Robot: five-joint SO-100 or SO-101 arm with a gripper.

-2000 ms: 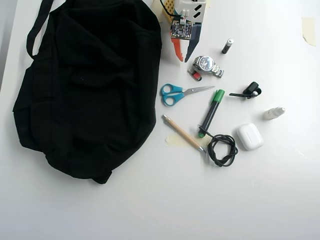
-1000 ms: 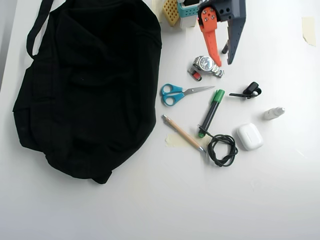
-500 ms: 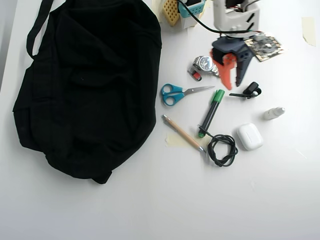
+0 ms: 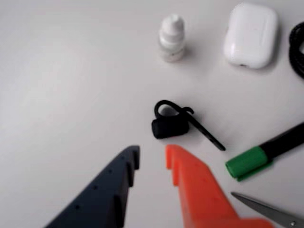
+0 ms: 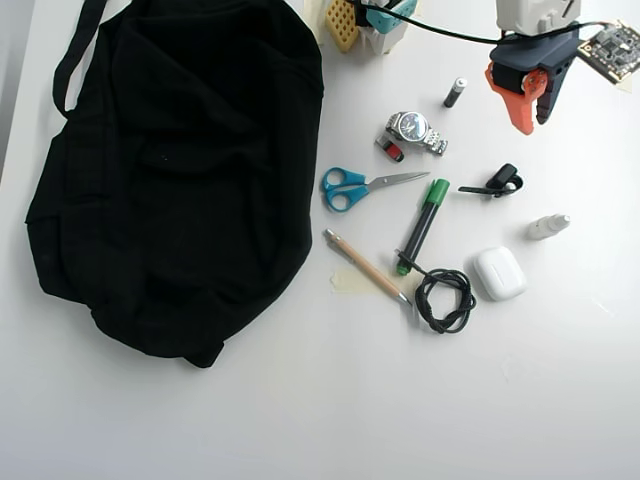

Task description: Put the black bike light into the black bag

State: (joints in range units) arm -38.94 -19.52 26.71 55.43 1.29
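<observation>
The black bike light (image 5: 500,181), a small chunky piece with a loop and a thin tail, lies on the white table right of the scissors. In the wrist view the bike light (image 4: 168,126) sits just beyond my fingertips, untouched. My gripper (image 5: 534,122) hovers above and to the right of it in the overhead view, and it is open a little with nothing held. The wrist view shows the gripper (image 4: 152,151) as a dark finger on the left and an orange one on the right, a narrow gap between them. The big floppy black bag (image 5: 170,170) fills the left side.
Around the light lie a watch (image 5: 415,128), blue scissors (image 5: 350,187), green marker (image 5: 424,222), pencil (image 5: 365,266), coiled cable (image 5: 445,298), white case (image 5: 499,272), small white bottle (image 5: 548,226) and a black cylinder (image 5: 455,92). The arm's base stands at the top edge.
The gripper swung right from beside the bag, passed low by the watch, then moved up and right of the bike light. No object has shifted.
</observation>
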